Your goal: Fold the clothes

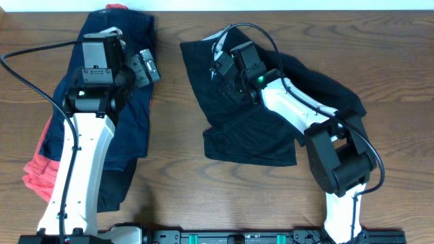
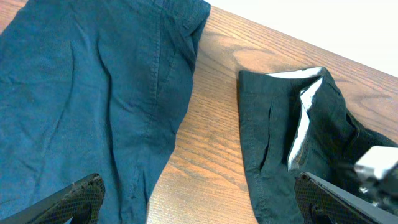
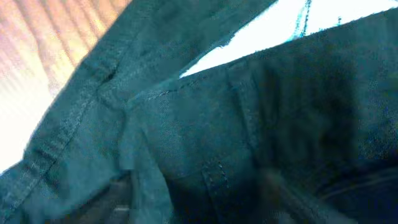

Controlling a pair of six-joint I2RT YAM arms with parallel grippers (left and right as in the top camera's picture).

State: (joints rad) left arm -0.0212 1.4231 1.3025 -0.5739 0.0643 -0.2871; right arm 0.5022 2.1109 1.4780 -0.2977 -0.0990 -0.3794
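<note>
Black garment (image 1: pixel 251 129) lies rumpled and unfolded on the wooden surface (image 1: pixel 176 135), right of centre in the overhead view. Its waistband is turned toward the upper edge of the frame, with a strip of white lining showing. The right gripper (image 1: pixel 224 64) is down at that waistband. Its wrist camera is filled with dark cloth, a stitched seam and a belt loop, too close and blurred to tell whether the fingers are closed. At the left of the frame a navy garment (image 1: pixel 139 115) is spread lengthwise, partly hidden by the left arm. It overlies a red garment (image 1: pixel 39 169) that pokes out at lower left. The left gripper (image 1: pixel 146 68) hangs over the navy cloth's right edge, fingers (image 2: pixel 81 199) spread wide and holding nothing. A band of bare wood separates the navy and black pieces.
</note>
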